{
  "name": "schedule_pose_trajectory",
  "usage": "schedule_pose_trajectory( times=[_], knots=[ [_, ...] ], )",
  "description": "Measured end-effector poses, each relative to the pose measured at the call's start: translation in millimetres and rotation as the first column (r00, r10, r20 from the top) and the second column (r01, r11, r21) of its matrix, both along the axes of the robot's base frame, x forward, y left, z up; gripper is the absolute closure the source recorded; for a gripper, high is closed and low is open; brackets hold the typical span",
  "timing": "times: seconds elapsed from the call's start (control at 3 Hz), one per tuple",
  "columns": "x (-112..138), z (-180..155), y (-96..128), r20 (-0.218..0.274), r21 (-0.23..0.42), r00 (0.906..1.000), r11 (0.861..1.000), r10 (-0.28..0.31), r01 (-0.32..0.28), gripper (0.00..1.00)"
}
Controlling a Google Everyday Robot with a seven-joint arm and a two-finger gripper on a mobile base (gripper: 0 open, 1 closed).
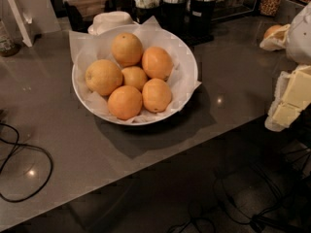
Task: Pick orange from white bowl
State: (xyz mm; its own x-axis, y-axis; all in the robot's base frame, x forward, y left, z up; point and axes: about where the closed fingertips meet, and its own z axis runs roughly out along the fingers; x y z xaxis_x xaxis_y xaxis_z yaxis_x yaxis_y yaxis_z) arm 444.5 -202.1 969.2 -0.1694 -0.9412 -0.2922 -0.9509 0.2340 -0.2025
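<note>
Left in bowl (190,57) on table (233,81), among 5 others: orange (103,76). Firm, fairly heavy, dimpled yet apt to roll. Best gripped from above, across widest part. Hand (290,100) at right edge, well apart; fully open.

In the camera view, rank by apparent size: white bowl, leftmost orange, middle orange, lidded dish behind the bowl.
Largest: white bowl.
Next, unsure which: leftmost orange and lidded dish, the dish partly hidden and farther back.
Smallest: middle orange.
The gripper is at the right edge, away from the bowl.
</note>
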Motion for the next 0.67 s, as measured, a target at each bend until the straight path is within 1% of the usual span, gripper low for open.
schedule_pose_trajectory(
  times=[0.33,0.67],
  knots=[
    [15.6,-9.0,58.7,-0.032,0.181,0.9756,0.961,0.217,-0.208,0.00],
    [23.5,-1.9,120.6,0.001,0.318,0.9161,0.869,0.401,-0.381,0.00]
  ],
)
